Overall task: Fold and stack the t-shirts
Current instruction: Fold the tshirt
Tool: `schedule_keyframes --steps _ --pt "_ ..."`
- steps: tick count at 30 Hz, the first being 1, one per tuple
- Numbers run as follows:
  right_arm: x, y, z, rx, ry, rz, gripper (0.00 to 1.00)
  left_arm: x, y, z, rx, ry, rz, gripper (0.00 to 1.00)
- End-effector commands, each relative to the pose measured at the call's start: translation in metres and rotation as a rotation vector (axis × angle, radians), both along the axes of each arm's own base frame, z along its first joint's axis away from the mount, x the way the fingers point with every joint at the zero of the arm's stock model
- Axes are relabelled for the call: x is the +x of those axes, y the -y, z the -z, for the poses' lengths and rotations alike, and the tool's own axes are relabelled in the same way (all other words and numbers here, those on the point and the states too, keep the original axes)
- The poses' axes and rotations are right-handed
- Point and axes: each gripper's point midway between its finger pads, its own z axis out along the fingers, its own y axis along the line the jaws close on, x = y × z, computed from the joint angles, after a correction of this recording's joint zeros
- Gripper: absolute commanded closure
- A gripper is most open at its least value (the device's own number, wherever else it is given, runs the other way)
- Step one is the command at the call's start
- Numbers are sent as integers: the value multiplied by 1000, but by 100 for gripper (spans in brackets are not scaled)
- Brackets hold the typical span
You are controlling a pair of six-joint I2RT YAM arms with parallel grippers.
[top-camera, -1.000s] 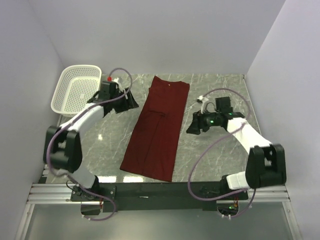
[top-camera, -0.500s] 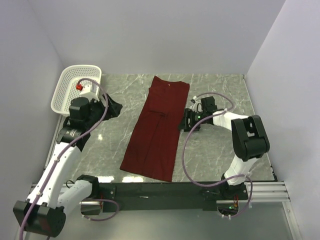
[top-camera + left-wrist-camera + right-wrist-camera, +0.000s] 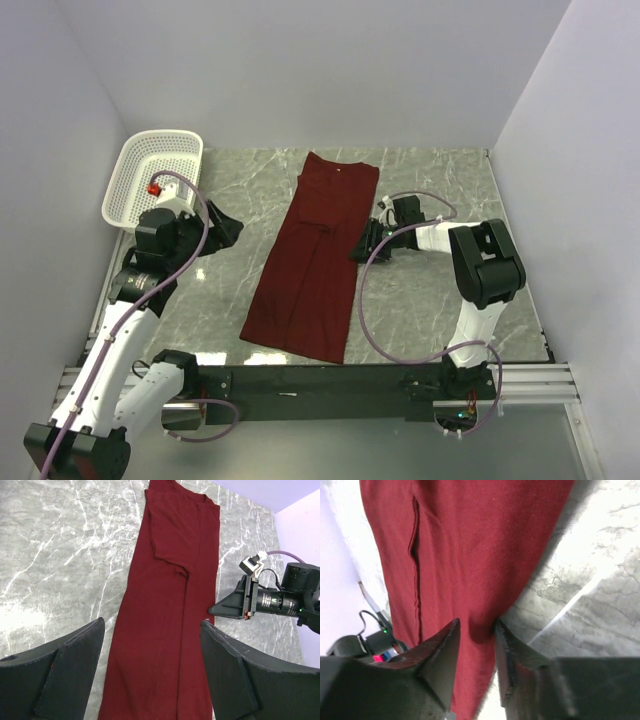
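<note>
Top external view, set against half a second ago: right gripper [image 3: 362,243] drawn in closer, now at the right-hand edge of the t-shirt [image 3: 315,255], about midway along its length. Left gripper [image 3: 226,228] shifted only slightly, held between basket and shirt, apart from both. T-shirt unmoved.

T-shirt: dark red, plain, folded lengthwise into a long narrow strip. Flat on the marble table [image 3: 440,180], collar toward the far edge, hem close to the near edge and slanted a little toward the left. Roughly midway between the left and right edges. One tucked sleeve fold visible on top in the left wrist view.

Right gripper, right wrist view: fingers [image 3: 442,660] narrowly parted, the cloth's edge seen in the gap. Contact with the cloth not discernible.

Left gripper, left wrist view: fingers spread wide, raised above the bare table to the left of the shirt, holding nothing.

Container: white perforated basket [image 3: 125,170], far-left corner of the table, upright, its perforated floor and walls in open view.
</note>
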Motion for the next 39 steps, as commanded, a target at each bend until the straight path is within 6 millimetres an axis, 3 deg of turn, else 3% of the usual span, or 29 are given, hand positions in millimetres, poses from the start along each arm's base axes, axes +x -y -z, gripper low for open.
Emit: schedule_keyframes --steps 1,3,10,14,15,18,21,28,31,33,34,37,39 --pt "-4 3 23 -57 -55 23 61 -2 2 -8 -27 16 5 18" --pt "-5 7 26 -77 -59 34 66 -3 2 -10 -32 19 3 18" --pt "-3 28 21 -113 -44 53 100 -2 4 -7 -42 14 6 18" --pt "1 56 19 -130 -58 83 100 -2 8 -6 -49 11 24 18" --pt "4 73 19 -138 -67 103 100 -1 8 -4 -52 7 26 18" --pt "-1 94 19 -118 -96 74 100 0 14 -1 -66 1 55 19" --pt "2 97 11 -147 -89 29 100 2 20 0 -80 2 86 19" --pt "30 145 4 -253 -76 101 100 -3 29 -4 -92 11 149 19" --pt "33 152 2 -259 -73 108 100 -6 33 0 -88 6 181 19" --pt "31 149 1 -244 -83 95 94 -8 36 3 -87 1 208 19" --pt "31 147 -1 -228 -81 88 82 -9 37 4 -87 2 217 19" --pt "30 145 -4 -224 -70 68 64 -13 43 3 -88 17 270 19" --pt "30 147 -10 -238 -45 59 58 -15 49 0 -85 36 320 19"
